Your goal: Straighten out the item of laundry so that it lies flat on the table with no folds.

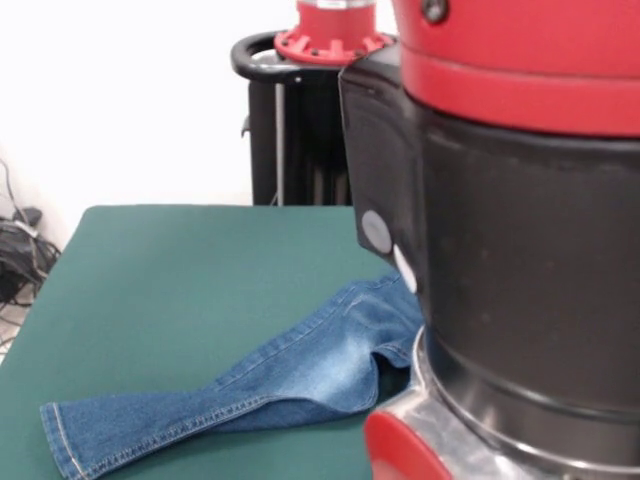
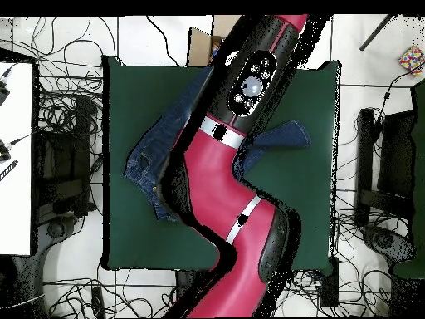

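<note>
Unfolded: jeans (image 1: pixel 290 375) on green desk (image 1: pixel 170 280), one leg stretched out to the side, much hidden under the arm (image 2: pixel 236 174). Pincer out of sight, grip state impossible to tell. Likely risk: blind grab catching both layers, dragging jeans along.

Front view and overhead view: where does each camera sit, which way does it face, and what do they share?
Front view: low across the table, facing the robot; the red and black arm fills the right side, hiding part of the small blue denim jeans.
Overhead view: above, looking straight down; the arm crosses the jeans.
Shared: jeans, arm and dark green felt-topped table. Neither shows the gripper.
</note>
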Controlling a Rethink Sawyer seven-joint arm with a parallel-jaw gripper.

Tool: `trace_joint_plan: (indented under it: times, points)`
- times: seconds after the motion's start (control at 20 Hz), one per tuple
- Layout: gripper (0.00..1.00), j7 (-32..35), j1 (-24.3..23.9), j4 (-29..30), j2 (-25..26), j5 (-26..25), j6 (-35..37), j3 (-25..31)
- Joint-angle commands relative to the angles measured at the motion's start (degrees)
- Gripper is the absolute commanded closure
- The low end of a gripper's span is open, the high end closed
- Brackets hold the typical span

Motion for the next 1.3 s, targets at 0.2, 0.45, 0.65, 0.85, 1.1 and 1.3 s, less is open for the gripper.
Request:
trace_joint_plan:
  times: [0.2,0.45,0.65,0.85,1.1,1.3]
  points:
    - [0.00,16.32,2.35,3.95,-0.83,14.10,10.70,-19.88]
    - [0.00,35.27,-1.47,22.86,3.22,30.87,15.28,-32.08]
    - [0.00,48.82,-5.02,36.48,4.32,39.75,17.09,-37.85]
    - [0.00,57.09,-6.46,42.81,3.97,44.38,16.20,-41.47]
    - [0.00,58.99,-6.93,44.22,1.33,48.76,13.20,-46.44]
    - [0.00,54.59,-6.59,41.03,-0.84,51.50,10.40,-50.38]
